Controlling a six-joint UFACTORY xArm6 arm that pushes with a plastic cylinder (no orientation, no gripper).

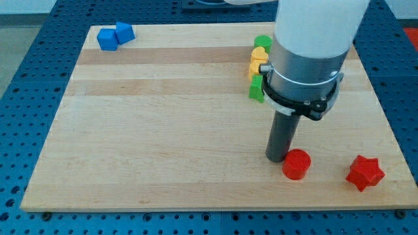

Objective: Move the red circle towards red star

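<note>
The red circle (296, 164) sits near the board's bottom edge, right of centre. The red star (364, 172) lies to its right, near the bottom right corner, with a gap between them. My tip (277, 157) rests on the board right against the red circle's upper left side. The arm's white and grey body rises above it and hides part of the block column behind.
Two blue blocks (115, 35) lie together at the board's top left corner. A column at the top right holds a green block (262, 42), yellow blocks (257, 59) and a green star (255, 89), partly hidden by the arm. The wooden board (144, 130) lies on a blue perforated table.
</note>
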